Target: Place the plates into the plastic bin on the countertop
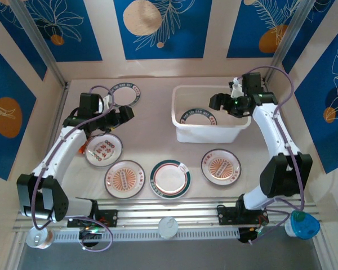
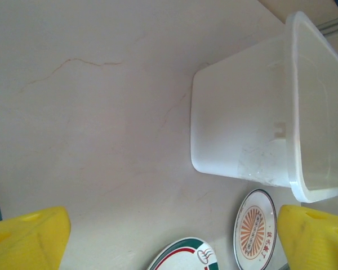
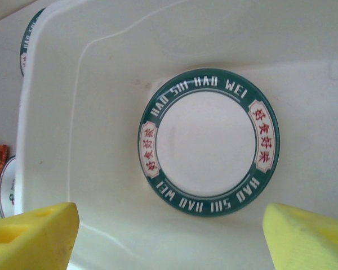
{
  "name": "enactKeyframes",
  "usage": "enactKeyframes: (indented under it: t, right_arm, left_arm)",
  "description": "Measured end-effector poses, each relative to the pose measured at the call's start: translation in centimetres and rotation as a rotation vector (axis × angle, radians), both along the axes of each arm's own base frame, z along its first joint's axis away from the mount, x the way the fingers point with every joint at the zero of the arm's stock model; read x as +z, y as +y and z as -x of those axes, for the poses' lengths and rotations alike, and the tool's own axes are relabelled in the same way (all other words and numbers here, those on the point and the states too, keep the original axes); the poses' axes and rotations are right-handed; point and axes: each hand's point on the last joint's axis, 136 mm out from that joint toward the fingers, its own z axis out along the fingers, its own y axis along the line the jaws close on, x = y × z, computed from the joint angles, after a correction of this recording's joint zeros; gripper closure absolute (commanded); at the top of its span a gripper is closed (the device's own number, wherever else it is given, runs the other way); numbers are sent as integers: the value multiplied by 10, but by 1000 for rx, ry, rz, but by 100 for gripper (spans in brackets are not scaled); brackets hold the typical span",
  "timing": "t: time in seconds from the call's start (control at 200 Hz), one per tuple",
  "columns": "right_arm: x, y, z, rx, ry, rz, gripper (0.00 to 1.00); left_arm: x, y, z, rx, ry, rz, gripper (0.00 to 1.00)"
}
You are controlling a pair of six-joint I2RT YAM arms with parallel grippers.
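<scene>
Right tool (image 3: 170,239) above plate (image 3: 208,140) in bin (image 3: 96,84)

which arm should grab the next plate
Left, likely: the left gripper is open beside the green-rimmed plate and red-printed plate on the countertop; the right gripper is over the plastic bin.

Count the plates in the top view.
6 plates: one inside the plastic bin, one back left, one beside the left arm, three in the front row. The left arm may hide more.
</scene>
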Motion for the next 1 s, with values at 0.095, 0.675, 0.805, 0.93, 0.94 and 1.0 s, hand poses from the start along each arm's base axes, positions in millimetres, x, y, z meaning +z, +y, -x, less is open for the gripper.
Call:
enactKeyframes:
  t: [0.095, 0.675, 0.805, 0.93, 0.94, 1.0]
  right_arm:
    - [10, 0, 12, 1, -26, -10, 15]
    - [29, 17, 25, 67, -56, -88, 22]
    - [26, 19, 15, 71, -42, -87, 23]
    - [29, 19, 10, 68, -37, -84, 23]
    - [29, 19, 10, 68, -37, -83, 23]
    - [34, 19, 6, 67, -45, -81, 24]
  left_arm:
    - [-1, 3, -1, 15, -2, -15, 5]
    - [-74, 13, -94, 104, 127, -19, 13]
    - [-83, 28, -123, 154, 122, -22, 15]
    - [-97, 54, -151, 219, 125, -27, 17]
    - [-97, 55, -152, 223, 126, -25, 17]
    - [-105, 69, -162, 253, 135, -26, 17]
